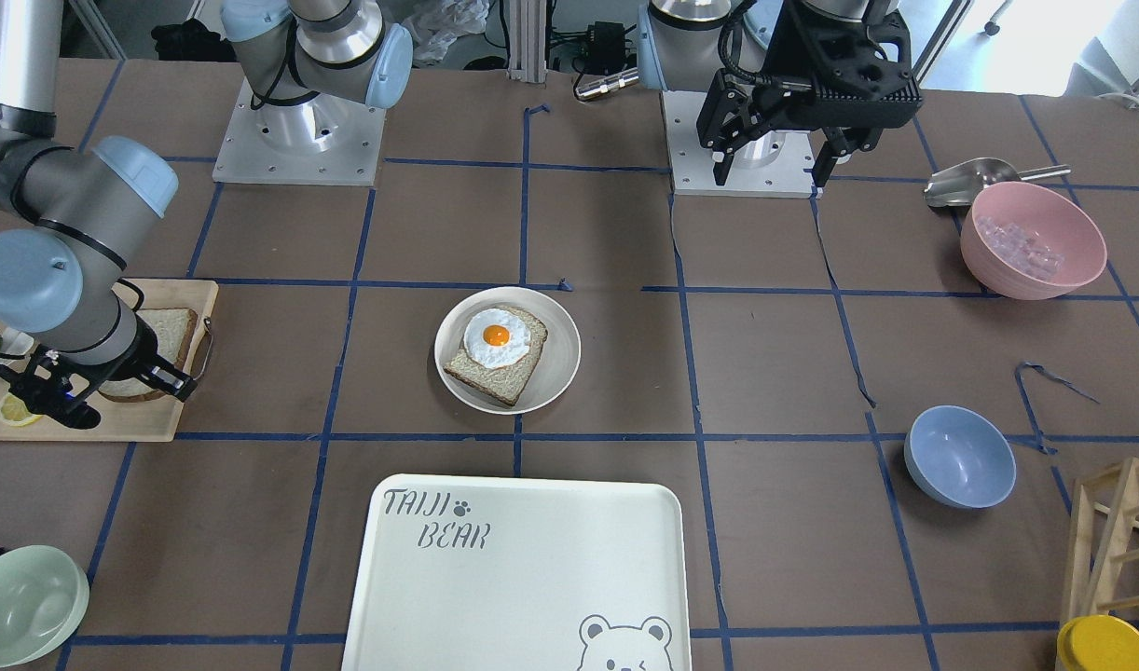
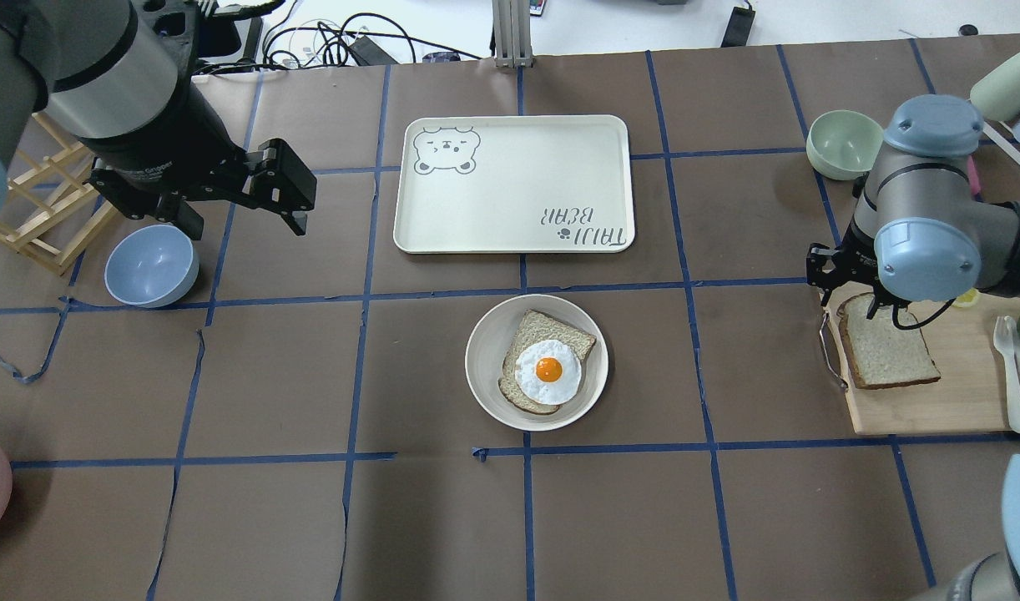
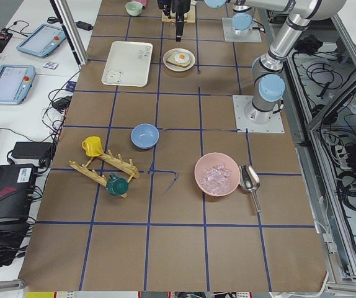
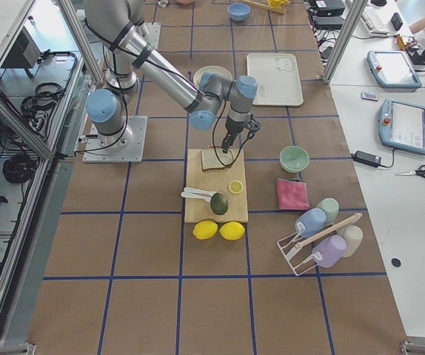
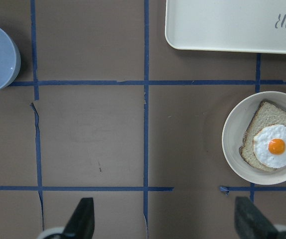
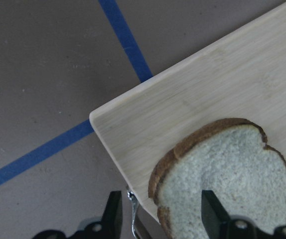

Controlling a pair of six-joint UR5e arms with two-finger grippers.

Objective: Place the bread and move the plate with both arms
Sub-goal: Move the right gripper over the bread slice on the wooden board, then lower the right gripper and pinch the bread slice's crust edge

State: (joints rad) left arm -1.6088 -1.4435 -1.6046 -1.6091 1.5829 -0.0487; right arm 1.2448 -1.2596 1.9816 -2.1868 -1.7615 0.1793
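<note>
My right arm's fingers (image 6: pixel 210 211) are parted and grip nothing. They straddle a corner of the bread (image 2: pixel 890 355), one over the crumb and the other past the edge of the wooden board (image 2: pixel 936 409) on which the slice lies flat. I can't tell whether they touch it. My left arm's fingers (image 5: pixel 83 219) are spread wide above the bench (image 2: pixel 293 376), well away from a blue bowl (image 2: pixel 151 265). The plate (image 2: pixel 479 359) sits mid-bench near the bear tray (image 2: pixel 510 225), carrying an egg-topped slice (image 2: pixel 547 369).
</note>
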